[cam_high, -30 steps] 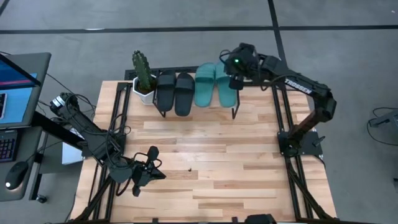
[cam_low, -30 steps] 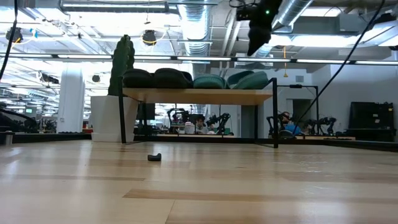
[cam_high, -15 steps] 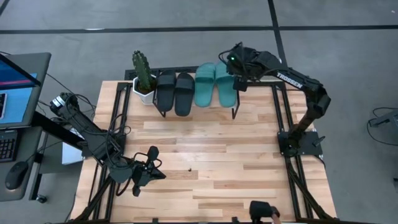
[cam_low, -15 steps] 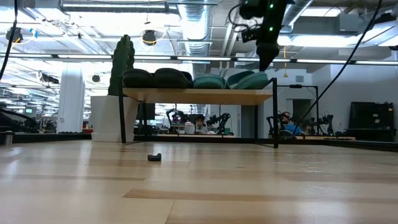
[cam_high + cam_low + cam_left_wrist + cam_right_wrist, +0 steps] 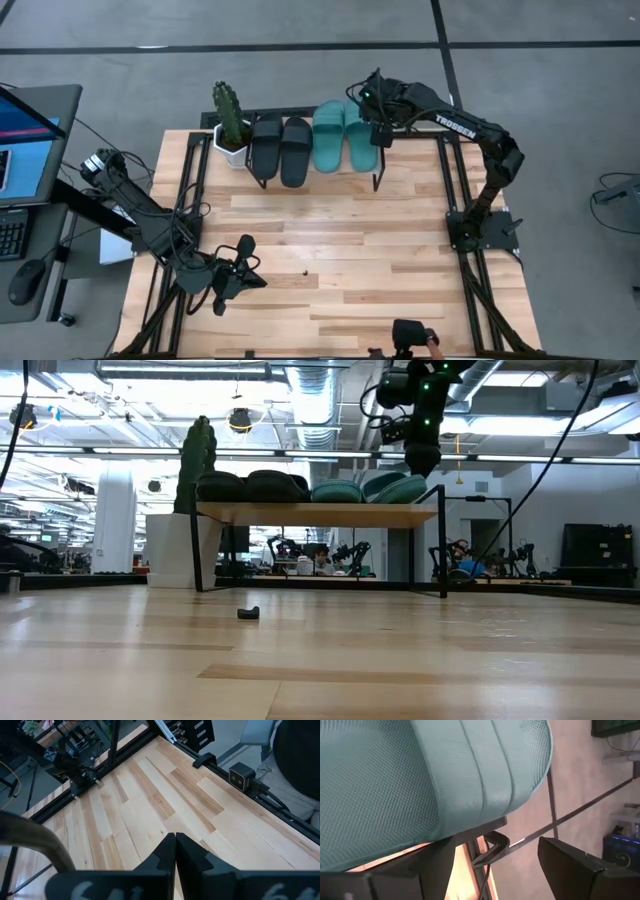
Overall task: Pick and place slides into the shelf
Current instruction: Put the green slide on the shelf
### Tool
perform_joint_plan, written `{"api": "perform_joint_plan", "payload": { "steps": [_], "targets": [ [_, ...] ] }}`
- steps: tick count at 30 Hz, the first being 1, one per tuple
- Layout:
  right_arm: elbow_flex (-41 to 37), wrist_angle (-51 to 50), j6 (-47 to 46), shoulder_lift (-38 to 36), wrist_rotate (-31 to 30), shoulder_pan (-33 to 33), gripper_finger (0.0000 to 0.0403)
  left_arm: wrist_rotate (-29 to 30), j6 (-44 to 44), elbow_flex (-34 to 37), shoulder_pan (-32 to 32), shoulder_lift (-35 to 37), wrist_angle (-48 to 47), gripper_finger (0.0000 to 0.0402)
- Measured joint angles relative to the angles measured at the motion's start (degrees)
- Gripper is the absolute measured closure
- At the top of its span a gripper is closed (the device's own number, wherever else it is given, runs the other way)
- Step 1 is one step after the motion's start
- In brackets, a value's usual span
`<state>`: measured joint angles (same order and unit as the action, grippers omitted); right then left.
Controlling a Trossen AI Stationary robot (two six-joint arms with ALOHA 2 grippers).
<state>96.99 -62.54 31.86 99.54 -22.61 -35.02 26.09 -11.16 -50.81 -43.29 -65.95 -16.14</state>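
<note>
The shelf (image 5: 340,172) is standing along the far edge of the table (image 5: 330,270), its thin black frame legs resting on the wood. All four slides are lying side by side on its top panel: the black pair (image 5: 281,148) toward the left and the teal pair (image 5: 346,135) toward the right. In the low view the panel is showing its light front edge, with the slides' straps rising above it and open space running underneath between the legs.

The right gripper (image 5: 378,118) is hovering at the right end of the shelf, over the outer edge of the rightmost teal slide (image 5: 435,775). Its fingers (image 5: 580,865) are standing wide apart, gripping nothing; the right wrist view is showing the slide's textured sole edge overhanging the shelf frame just beyond them.

The left gripper (image 5: 243,275) is waiting high over the near-left part of the table, its fingers (image 5: 167,851) pressed together and holding nothing.

A potted cactus (image 5: 230,122) is standing just beside the shelf's left end, at the far-left corner of the table. A small dark object (image 5: 248,612) is lying alone on the boards near the table's middle. The wide middle and right of the tabletop are offering unobstructed room between the shelf and the near edge.
</note>
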Motion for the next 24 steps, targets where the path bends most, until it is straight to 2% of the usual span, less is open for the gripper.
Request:
{"api": "perform_joint_plan", "payload": {
  "steps": [15, 24],
  "targets": [
    [0.0, -1.62, -0.43, -0.14, 4.28, 0.0, 0.0133, 0.0, 0.02, 0.0, 0.0, -0.02, -0.02, 0.04],
    [0.0, -1.14, -1.54, -0.14, -0.31, -0.69, 0.0133, 0.0, 0.0, 0.0, 0.0, 0.0, -0.01, 0.04]
  ]
}}
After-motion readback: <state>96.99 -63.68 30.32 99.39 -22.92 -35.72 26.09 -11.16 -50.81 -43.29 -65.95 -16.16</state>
